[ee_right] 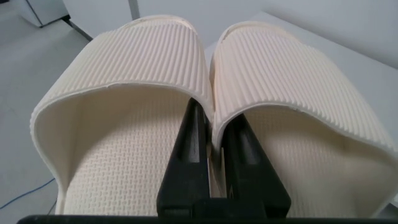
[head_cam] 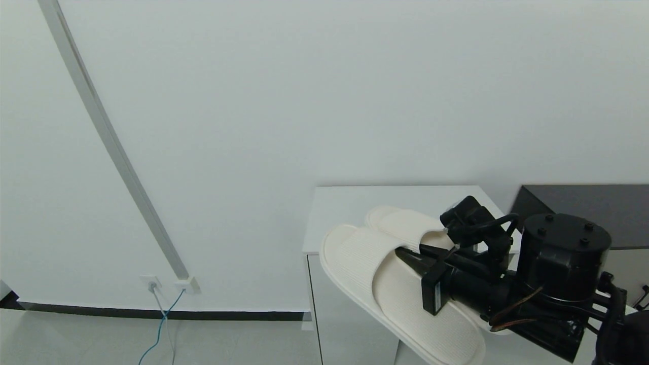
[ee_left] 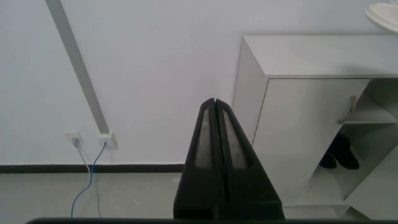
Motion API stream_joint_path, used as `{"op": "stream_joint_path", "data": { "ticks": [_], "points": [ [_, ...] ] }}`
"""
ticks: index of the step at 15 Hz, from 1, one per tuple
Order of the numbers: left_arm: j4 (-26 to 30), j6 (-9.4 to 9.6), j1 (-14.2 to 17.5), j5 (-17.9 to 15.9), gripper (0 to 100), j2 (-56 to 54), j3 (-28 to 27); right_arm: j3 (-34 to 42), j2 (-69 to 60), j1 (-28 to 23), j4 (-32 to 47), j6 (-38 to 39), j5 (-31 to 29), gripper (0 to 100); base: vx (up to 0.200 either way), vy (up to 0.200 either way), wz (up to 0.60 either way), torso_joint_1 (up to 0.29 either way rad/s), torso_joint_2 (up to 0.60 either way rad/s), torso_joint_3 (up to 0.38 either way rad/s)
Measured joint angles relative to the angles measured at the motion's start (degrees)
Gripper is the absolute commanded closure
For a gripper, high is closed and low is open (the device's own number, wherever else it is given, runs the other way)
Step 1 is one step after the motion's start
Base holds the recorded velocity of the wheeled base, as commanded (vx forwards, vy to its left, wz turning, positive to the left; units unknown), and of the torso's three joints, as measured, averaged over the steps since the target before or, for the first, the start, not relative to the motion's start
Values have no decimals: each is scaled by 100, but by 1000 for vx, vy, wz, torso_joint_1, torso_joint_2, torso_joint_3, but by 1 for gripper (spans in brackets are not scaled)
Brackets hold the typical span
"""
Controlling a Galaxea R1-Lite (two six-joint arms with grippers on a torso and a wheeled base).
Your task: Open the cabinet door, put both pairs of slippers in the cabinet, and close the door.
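Observation:
A pair of white ribbed slippers (head_cam: 365, 263) hangs tilted in the air over the front edge of the white cabinet (head_cam: 355, 200). My right gripper (head_cam: 405, 253) is shut on them, its fingers pinching the two inner strap edges together. The right wrist view shows the same gripper (ee_right: 210, 115) between the left slipper (ee_right: 124, 68) and the right slipper (ee_right: 286, 68). My left gripper (ee_left: 215, 104) is shut on nothing, held low, to the cabinet's left. The cabinet (ee_left: 311, 53) has its right side open, showing shelves. One slipper's tip (ee_left: 384, 12) pokes in above it.
Dark shoes (ee_left: 339, 155) stand on a lower shelf inside the cabinet. A grey wall trunking (head_cam: 109, 137) runs down to sockets (head_cam: 170, 284) with cables. A dark table (head_cam: 583, 203) stands right of the cabinet. Bare floor lies left of the cabinet.

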Motion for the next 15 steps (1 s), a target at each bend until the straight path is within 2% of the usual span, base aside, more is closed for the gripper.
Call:
{"op": "stream_joint_path", "data": {
  "ticks": [1,15],
  "points": [
    [0,0,0,0,100,0,0,0,2,0,2,0,0,100,0,0,0,0,0,0],
    [0,-1,0,5,100,0,0,55,90,4,-2,6,39,100,0,-200,0,2,1,3]
  ]
}}
